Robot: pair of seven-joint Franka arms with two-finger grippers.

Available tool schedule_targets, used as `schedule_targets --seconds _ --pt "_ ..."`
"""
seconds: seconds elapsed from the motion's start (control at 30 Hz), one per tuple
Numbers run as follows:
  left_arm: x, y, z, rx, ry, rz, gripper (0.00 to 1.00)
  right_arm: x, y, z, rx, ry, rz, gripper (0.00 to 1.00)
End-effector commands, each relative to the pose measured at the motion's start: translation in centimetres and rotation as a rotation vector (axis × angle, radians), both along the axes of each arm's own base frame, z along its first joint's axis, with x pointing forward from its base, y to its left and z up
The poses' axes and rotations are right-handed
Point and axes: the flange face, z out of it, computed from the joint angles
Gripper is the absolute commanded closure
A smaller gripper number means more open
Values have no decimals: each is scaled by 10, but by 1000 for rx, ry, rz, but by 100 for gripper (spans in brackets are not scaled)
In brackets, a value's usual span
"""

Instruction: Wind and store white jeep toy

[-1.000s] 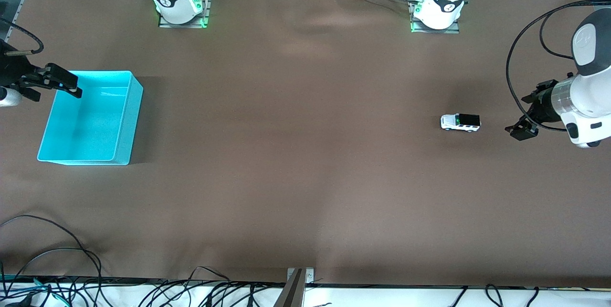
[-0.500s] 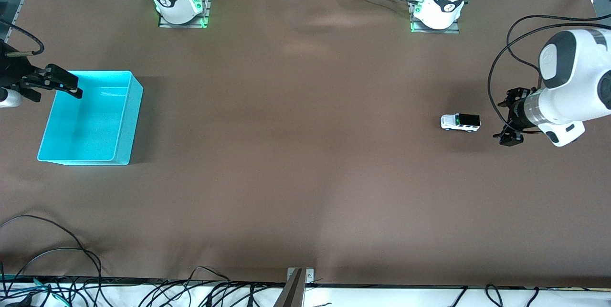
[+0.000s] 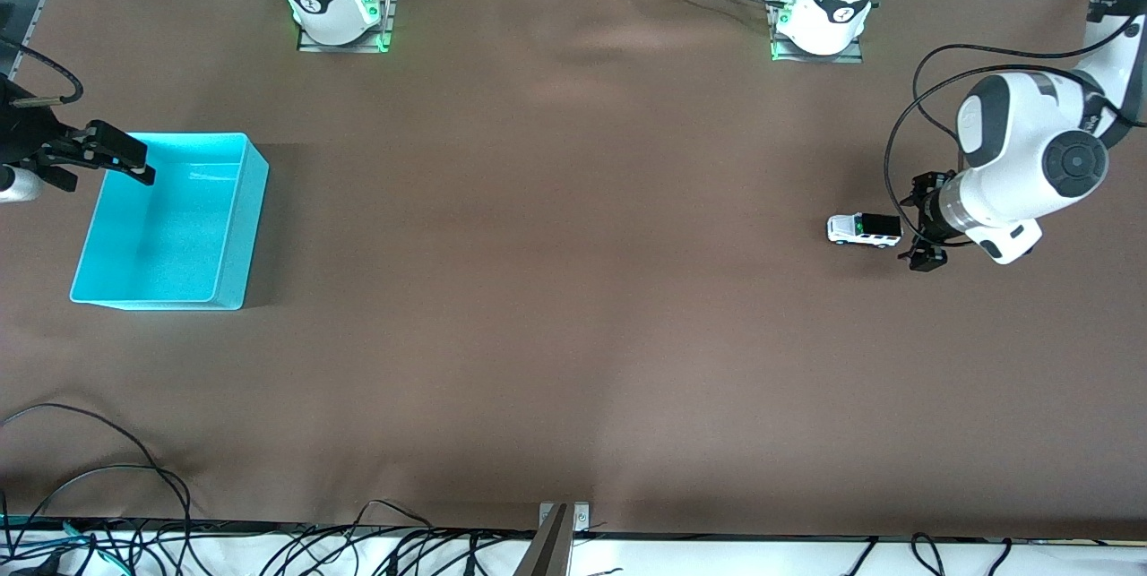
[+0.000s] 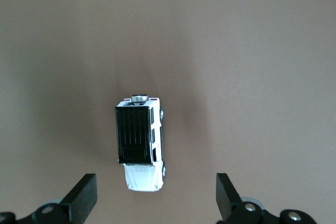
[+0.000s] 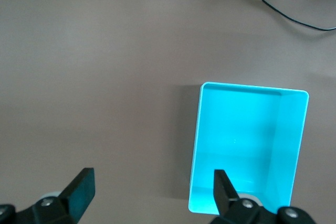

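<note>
The white jeep toy (image 3: 864, 230), with black roof and wheels, stands on the brown cloth toward the left arm's end of the table. My left gripper (image 3: 920, 225) is open just beside it on that end. In the left wrist view the jeep (image 4: 139, 142) lies just ahead of the wide-apart fingertips (image 4: 84, 192), its white hood toward them, and nothing is between them. My right gripper (image 3: 100, 157) waits open above the cyan bin (image 3: 161, 227). In the right wrist view one finger (image 5: 223, 187) hangs over the bin's (image 5: 236, 140) edge. The bin holds nothing.
The arm bases (image 3: 336, 7) (image 3: 820, 16) stand along the table's edge farthest from the front camera. Loose black cables (image 3: 90, 468) lie near the table's nearest edge at the right arm's end. The brown cloth has a low wrinkle (image 3: 609, 38) between the bases.
The left arm has swung in from the table's end toward the jeep, bringing its open gripper right beside it. The right arm and the jeep have not moved.
</note>
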Motion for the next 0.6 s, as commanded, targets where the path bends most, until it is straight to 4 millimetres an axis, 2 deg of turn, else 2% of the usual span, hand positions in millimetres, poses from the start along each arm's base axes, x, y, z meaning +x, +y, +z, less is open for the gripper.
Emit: schedule_targets --seconds 0.0,0.13,0.57 --pt "-32 6 -23 -1 -53 63 0 3 -1 4 12 -5 0 0" --pt "-45 9 -43 2 -82 90 0 4 -2 1 12 -1 -6 0" --pt "-69 7 -81 6 -110 128 0 5 -2 0 10 2 -3 0"
